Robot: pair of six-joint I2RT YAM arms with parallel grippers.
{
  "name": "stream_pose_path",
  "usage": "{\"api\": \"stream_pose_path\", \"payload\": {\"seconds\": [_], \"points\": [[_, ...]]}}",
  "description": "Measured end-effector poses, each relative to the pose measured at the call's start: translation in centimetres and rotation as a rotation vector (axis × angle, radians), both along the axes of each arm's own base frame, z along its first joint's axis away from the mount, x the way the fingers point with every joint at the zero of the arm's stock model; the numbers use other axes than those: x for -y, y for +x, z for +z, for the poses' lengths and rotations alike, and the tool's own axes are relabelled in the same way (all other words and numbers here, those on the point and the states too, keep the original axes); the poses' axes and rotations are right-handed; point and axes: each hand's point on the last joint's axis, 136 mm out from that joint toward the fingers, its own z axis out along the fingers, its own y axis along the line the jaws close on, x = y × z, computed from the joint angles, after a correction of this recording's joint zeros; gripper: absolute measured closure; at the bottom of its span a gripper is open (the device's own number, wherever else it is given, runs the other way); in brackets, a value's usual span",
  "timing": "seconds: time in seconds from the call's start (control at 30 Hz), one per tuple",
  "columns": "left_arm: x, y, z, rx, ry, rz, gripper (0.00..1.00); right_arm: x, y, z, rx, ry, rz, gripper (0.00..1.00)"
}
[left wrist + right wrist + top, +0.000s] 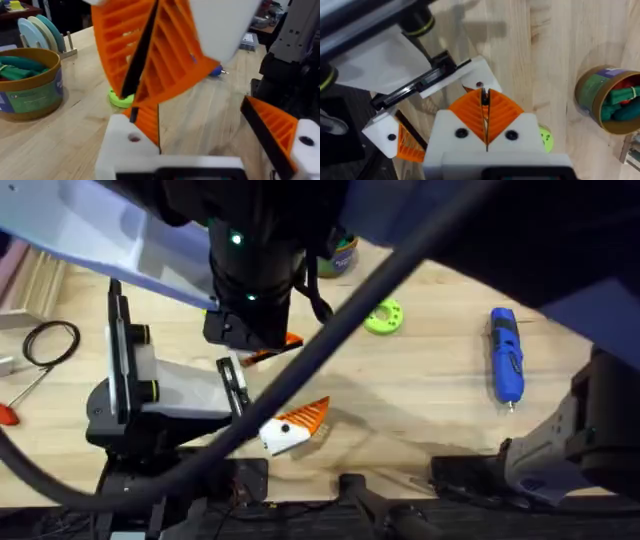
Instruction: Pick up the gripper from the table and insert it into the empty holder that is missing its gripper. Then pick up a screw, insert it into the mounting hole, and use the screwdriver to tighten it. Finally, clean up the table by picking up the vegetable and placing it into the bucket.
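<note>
**Step in hand, as I judge it:** putting the screw into the mounting hole of the white bracket (125, 145).

**End effectors:** My right gripper (485, 107) is pressed together on a small dark screw and is directly over the bracket. A thin dark seam runs between its two ribbed pads. My left gripper (200, 135) stands wide apart and holds nothing. The bracket, with its orange tip already in, is one of its fingers, and the other finger, well apart from the bracket, carries its own tip.

**Recommendations:**
- Line the screw up with the bracket's round hole before pushing, and keep the left arm steady as the anvil.
- Press straight into the hole, not across it. A sideways load would likely tilt the screw out of the hole.
- Leave the round hole in the bracket uncovered, as the screw has yet to go in.
- Let go only once the screw sits in the hole. I cannot tell from here whether it is fully home.

**Materials and shapes:**
- Fitted tip: hard orange plastic, wedge-shaped and deeply ribbed. It should grip well but offers thin edges.
- Bracket: smooth white plastic, flat-faced, with square corners.
- Table (430, 400): pale jointed wood with a matte surface.
- Screwdriver (506, 355): thick blue barrel with a short metal bit, lying well apart from the bracket.
- Bucket (607, 100): round brown cup with a green band, near the bracket, with green and red toys inside.
</note>
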Motion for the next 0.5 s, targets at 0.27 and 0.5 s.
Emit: {"api": "stream_pose_path", "payload": {"seconds": [0.27, 0.5], "points": [[0.0, 0.0, 0.0, 0.0, 0.0, 0.0, 0.014, 0.08, -0.04, -0.03, -0.002, -0.003, 0.0, 0.995], [0.0, 0.0, 0.0, 0.0, 0.0, 0.0, 0.015, 0.0, 0.0, -0.27, -0.004, -0.009, 0.0, 0.995]]}}
